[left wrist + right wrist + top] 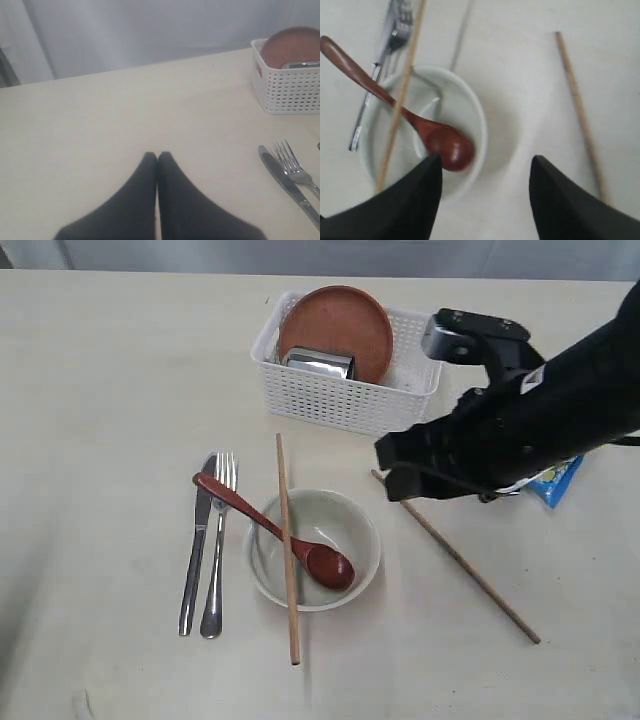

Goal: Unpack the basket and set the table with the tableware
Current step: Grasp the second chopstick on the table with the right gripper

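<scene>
The white basket [340, 395] at the back of the table [110, 390] holds the brown plate [335, 328], standing on edge, and the steel cup [318, 365]. In front of it stands the off-white bowl [345, 515]. The red-brown spoon [270, 530] and one chopstick [287, 580] lie across the bowl. A second chopstick [460, 560] lies on the table to its right. Knife [196, 550] and fork [217, 550] lie side by side left of the bowl. My right gripper [395, 470] hovers open and empty between the bowl and that second chopstick [577, 105]. My left gripper [157, 156] is shut, empty, over bare table.
A blue snack packet [555, 480] lies at the right, partly under my right arm. In the left wrist view the basket [290, 90], knife [285, 180] and fork [292, 165] lie well to one side of the fingers.
</scene>
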Action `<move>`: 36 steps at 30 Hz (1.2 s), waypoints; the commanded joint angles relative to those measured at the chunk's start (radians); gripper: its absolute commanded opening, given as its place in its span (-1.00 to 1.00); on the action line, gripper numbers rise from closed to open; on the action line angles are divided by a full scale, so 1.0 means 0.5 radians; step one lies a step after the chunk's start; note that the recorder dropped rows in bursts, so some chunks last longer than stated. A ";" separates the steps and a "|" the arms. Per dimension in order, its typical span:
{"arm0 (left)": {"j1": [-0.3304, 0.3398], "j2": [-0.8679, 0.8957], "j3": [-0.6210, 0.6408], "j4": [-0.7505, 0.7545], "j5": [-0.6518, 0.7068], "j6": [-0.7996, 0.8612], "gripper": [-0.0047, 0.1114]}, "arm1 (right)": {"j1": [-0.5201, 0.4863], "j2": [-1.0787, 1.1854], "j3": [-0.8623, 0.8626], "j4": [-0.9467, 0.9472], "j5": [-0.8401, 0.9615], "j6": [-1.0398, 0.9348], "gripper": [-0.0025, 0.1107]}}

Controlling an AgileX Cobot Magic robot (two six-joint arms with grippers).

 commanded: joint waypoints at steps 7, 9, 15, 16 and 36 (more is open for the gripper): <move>0.005 -0.007 0.004 -0.003 -0.015 -0.001 -0.92 | -0.079 0.086 0.011 -0.737 0.441 0.188 -0.14; 0.005 -0.007 0.004 -0.003 -0.015 -0.001 -0.92 | -0.074 0.196 0.011 -0.737 0.362 0.108 -0.14; 0.005 -0.007 0.004 -0.003 -0.015 -0.001 -0.92 | -0.010 0.539 0.011 -0.920 0.141 -0.044 -0.14; 0.005 -0.007 0.004 -0.003 -0.015 -0.001 -0.92 | -0.010 0.560 0.011 -0.985 0.112 -0.024 -0.14; 0.005 -0.007 0.004 -0.003 -0.015 -0.001 -0.92 | 0.060 0.858 0.011 -1.014 -0.032 0.053 -0.30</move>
